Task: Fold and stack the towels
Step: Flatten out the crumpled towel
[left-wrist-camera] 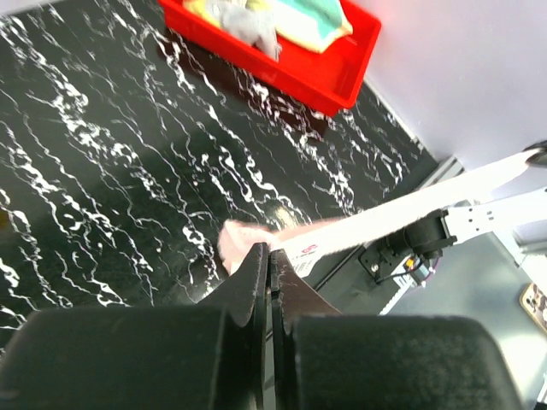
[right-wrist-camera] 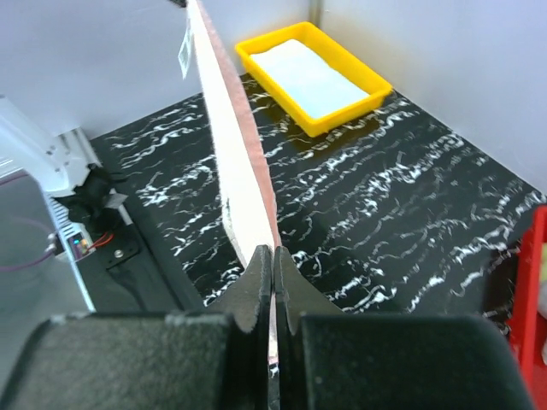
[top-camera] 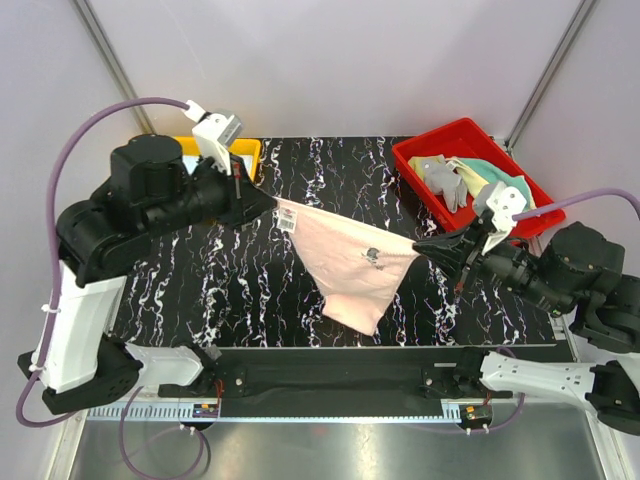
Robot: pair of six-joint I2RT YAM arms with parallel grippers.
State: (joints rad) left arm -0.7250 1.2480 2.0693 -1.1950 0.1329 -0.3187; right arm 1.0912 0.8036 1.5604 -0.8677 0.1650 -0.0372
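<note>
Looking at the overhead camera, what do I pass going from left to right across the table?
First the yellow tray → left gripper, pinching one waistband corner → pink underwear, stretched between the two grippers → right gripper, pinching the opposite corner → red bin.

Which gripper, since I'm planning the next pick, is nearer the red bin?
Right. The right gripper pinches the pink underwear beside the red bin; the left gripper pinches it farther away.

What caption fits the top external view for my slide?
The left claw and right claw hold the pink underwear stretched over the marbled table.
</note>
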